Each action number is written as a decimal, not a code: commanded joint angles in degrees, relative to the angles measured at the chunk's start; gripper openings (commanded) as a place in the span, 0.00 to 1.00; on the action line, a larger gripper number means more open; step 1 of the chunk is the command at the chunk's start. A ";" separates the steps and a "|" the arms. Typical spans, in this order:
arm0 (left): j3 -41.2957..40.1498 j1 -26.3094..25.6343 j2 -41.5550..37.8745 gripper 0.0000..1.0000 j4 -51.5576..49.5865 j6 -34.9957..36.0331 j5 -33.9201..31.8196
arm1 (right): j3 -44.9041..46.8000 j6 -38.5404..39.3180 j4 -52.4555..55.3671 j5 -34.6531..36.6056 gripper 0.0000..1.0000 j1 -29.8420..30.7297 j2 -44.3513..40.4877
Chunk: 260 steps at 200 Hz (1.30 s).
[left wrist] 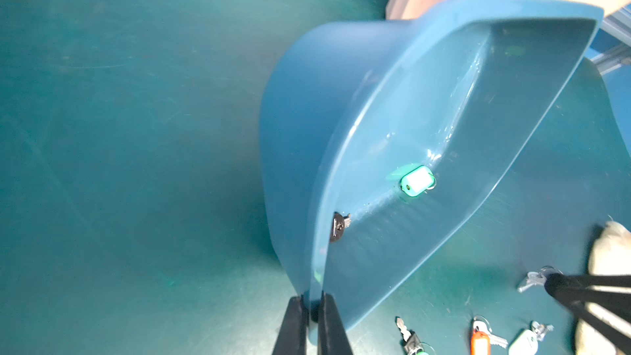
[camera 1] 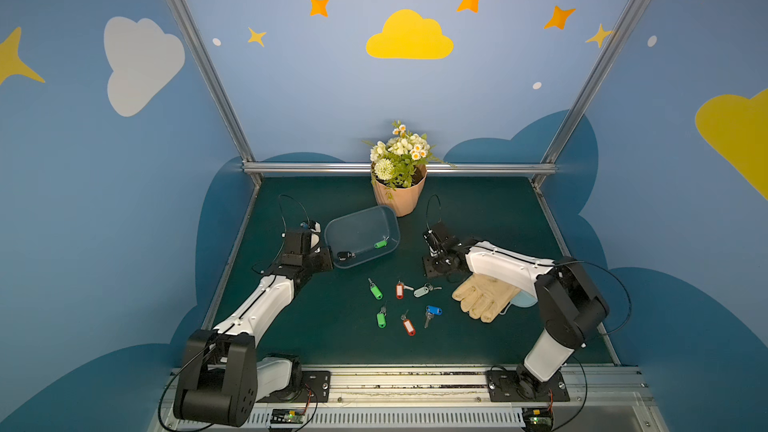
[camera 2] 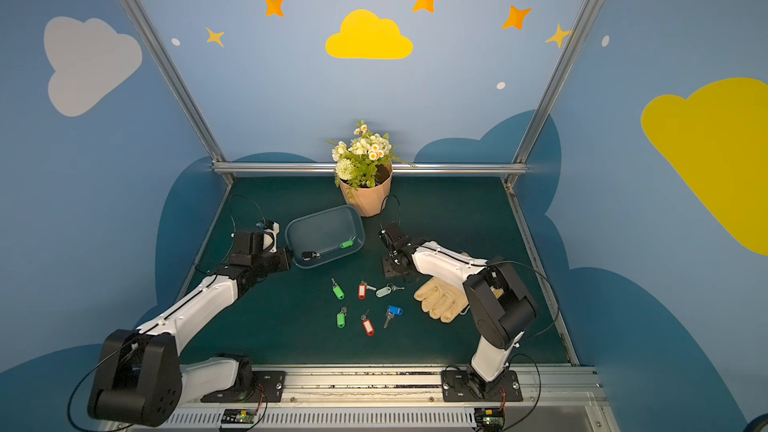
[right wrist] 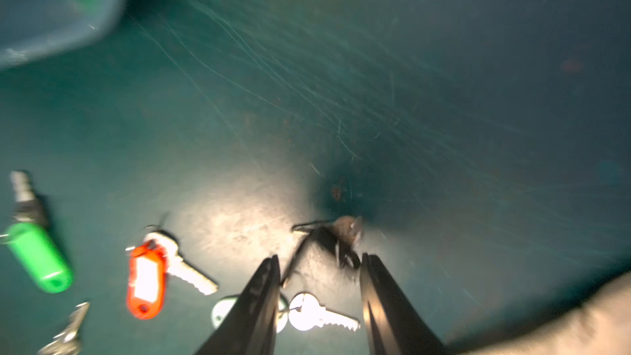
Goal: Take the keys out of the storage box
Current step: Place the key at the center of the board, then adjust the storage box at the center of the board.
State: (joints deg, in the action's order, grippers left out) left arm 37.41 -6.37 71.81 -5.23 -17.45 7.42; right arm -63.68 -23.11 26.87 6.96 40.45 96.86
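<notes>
While the left arm [camera 1: 257, 309] stretched forward low, the right arm [camera 1: 507, 263] bent inward, wrist down over the mat [camera 1: 324, 334]. The storage box [camera 1: 357, 222] sat tilted, its rim pinched in the closed left gripper [left wrist: 312, 305]. The right gripper [right wrist: 320, 257] had its jaws apart, with a blurred black-tagged key [right wrist: 336, 239] at its tips. Two keys [camera 1: 380, 244] lay in the box, seven on the mat.

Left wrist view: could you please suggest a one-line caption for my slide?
The left gripper pinches the storage box by its rim, a green-tagged key and a black-tagged key lying inside.
</notes>
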 commanded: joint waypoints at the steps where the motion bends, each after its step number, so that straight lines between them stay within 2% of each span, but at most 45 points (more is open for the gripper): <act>1: 2.65 -1.04 1.01 0.02 3.55 1.52 2.90 | -2.79 1.74 1.17 -0.77 0.46 -0.71 -3.07; 34: 3.91 -3.28 3.84 0.02 6.31 2.28 3.93 | -5.28 2.70 -2.06 -6.93 0.52 -2.82 -1.32; 65: 6.63 -5.60 9.25 0.02 9.04 3.24 5.20 | -9.57 3.79 -5.23 -14.16 0.57 -5.60 4.74; 82: 8.26 -6.60 12.31 0.02 10.28 3.67 5.50 | -12.16 4.40 -5.91 -15.30 0.59 -6.59 8.08; 132: 12.43 -7.75 18.95 0.02 11.29 3.88 5.59 | -15.93 4.66 -5.60 -13.58 0.57 -9.78 13.67; 218: 16.11 -8.20 23.87 0.02 11.43 4.64 7.93 | -18.02 5.02 -4.99 -11.71 0.55 -10.86 16.64; 232: 16.46 -8.18 24.40 0.02 11.61 4.47 8.24 | -19.28 5.01 -4.91 -11.39 0.48 -11.08 17.30; 260: 16.91 -8.17 24.68 0.03 11.56 4.60 8.71 | -20.18 5.19 -5.07 -9.94 0.18 -11.01 17.93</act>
State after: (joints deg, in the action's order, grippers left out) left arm 52.56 -14.20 95.37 4.71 -13.82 13.69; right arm -81.78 -18.26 22.90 -3.70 29.34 113.51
